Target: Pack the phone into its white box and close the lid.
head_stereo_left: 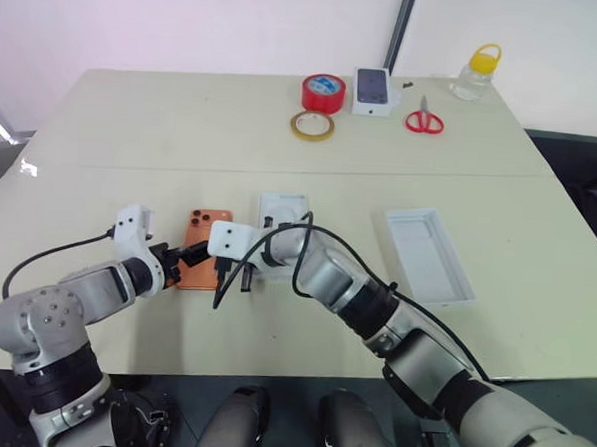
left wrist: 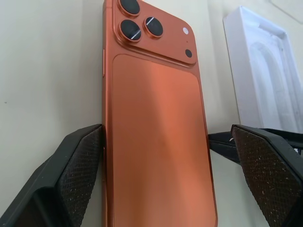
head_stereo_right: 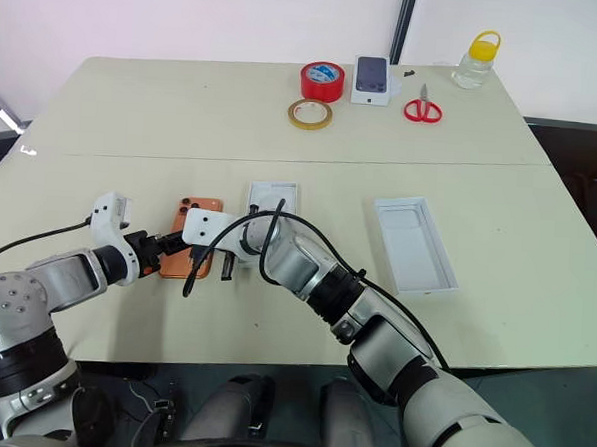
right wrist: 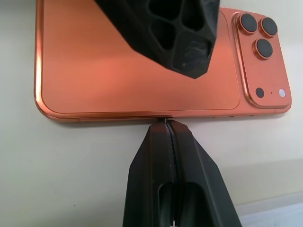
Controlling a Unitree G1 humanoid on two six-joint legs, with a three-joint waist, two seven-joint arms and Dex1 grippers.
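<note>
The orange phone (head_stereo_left: 205,247) lies back up on the table, its camera lenses at the far end. My left gripper (left wrist: 161,156) is open and straddles the phone's near end, one finger (left wrist: 80,170) against its side and the other standing apart. My right gripper (right wrist: 165,124) is shut, with its tip touching the phone's long right edge. A white tray with a moulded white inside (head_stereo_left: 282,205) lies just right of the phone, partly under my right arm; whether it is the white box I cannot tell. The lid (head_stereo_left: 429,258) lies open side up farther right.
At the table's far side are a red tape roll (head_stereo_left: 323,92), a yellowish tape roll (head_stereo_left: 312,125), a small white box with a dark phone picture (head_stereo_left: 374,90), red scissors (head_stereo_left: 424,121) and a yellow-capped bottle (head_stereo_left: 477,73). A black cable loops over my right arm.
</note>
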